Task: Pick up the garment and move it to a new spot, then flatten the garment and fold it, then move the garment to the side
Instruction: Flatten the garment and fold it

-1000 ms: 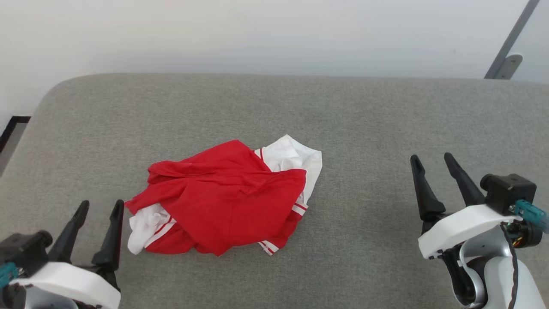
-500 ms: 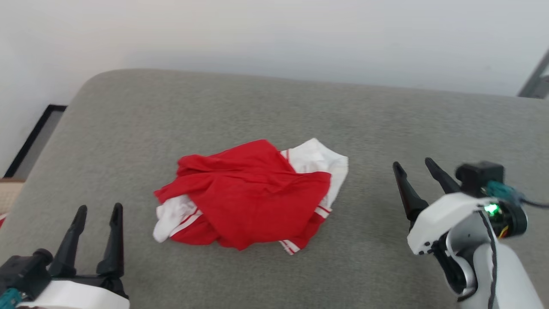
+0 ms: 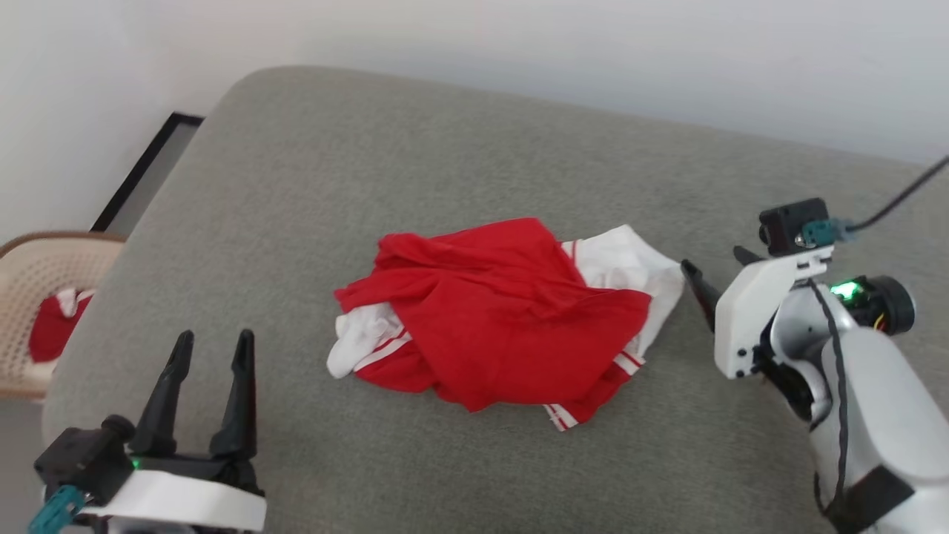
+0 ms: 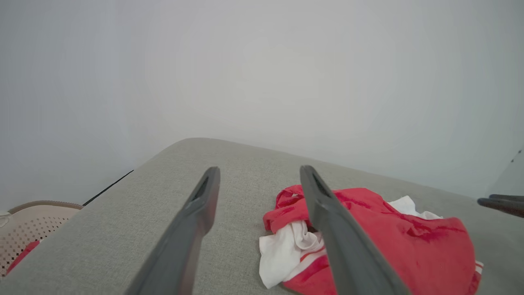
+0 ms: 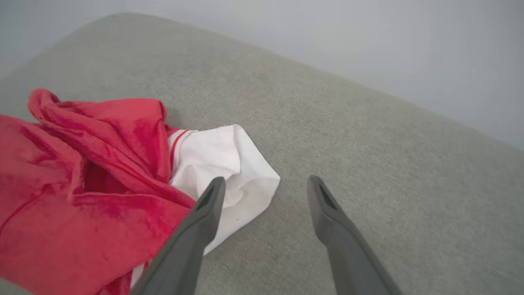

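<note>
**Right jaws draw up to the shirt's white sleeve**

Since a second ago the right jaws have closed the gap to the garment (image 3: 504, 319), from well apart to just beside its white sleeve (image 3: 630, 259). The head camera has also swung, so the whole scene sits shifted, and the left jaws now stand farther from the cloth. The right jaws are spread wide and empty. In the right wrist view one finger (image 5: 194, 229) crosses the sleeve's edge; whether it touches cannot be told. The left jaws are also spread wide and empty. The garment lies crumpled on the grey padded surface (image 3: 445, 148) between the two sets of jaws, ahead of the left jaws and to their inner side, apart from them. Out beyond the left jaws, off the surface's edge, a beige basket (image 3: 22, 289) holds red cloth (image 3: 52, 330).
</note>
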Controlling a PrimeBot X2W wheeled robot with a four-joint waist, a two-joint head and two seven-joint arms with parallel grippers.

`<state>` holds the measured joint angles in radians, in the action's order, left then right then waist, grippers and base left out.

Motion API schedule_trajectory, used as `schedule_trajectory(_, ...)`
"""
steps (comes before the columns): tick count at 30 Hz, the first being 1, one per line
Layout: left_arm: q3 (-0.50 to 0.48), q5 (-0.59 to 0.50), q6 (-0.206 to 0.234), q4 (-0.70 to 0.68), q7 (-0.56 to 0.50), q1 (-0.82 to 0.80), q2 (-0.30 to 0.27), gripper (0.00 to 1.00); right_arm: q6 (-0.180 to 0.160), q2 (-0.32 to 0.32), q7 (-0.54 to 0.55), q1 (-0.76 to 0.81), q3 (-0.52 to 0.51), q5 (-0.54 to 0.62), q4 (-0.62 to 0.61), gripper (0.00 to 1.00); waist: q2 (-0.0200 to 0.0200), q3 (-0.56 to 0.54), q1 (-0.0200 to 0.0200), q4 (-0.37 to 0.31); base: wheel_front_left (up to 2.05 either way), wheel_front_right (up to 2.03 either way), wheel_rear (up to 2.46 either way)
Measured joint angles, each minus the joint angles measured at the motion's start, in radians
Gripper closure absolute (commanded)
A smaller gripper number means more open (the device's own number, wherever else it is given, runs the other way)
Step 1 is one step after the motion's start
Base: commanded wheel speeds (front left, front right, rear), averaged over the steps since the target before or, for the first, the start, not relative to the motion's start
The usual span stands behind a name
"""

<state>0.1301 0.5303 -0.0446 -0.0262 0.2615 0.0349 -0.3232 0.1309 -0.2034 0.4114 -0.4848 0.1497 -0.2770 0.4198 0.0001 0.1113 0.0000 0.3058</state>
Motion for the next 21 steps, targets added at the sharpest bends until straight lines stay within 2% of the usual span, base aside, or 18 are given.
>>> schedule_trajectory(10,-0.015,-0.049,-0.069,0.053,0.000,-0.082,0.115,0.00,0.000,-0.065,0.175,-0.192,0.058,-0.050,0.256,0.00,0.0000,0.090,0.0000,0.100,0.00,0.00,0.00)
schedule_trajectory(19,-0.022,-0.057,-0.080,0.082,0.000,-0.113,0.157,0.00,-0.004,-0.077,0.363,-0.320,0.176,-0.091,0.406,0.00,0.0000,0.143,0.0000,0.153,0.00,0.00,0.00)
schedule_trajectory(20,-0.022,-0.057,-0.080,0.084,0.000,-0.113,0.157,0.00,-0.004,-0.081,0.381,-0.330,0.194,-0.102,0.413,0.03,0.0000,0.144,0.0000,0.154,0.00,0.00,0.00)
schedule_trajectory(21,-0.022,-0.059,-0.082,0.086,0.000,-0.114,0.157,0.00,-0.004,-0.088,0.389,-0.336,0.220,-0.109,0.413,1.00,0.0000,0.145,0.0001,0.155,0.00,0.00,0.00)
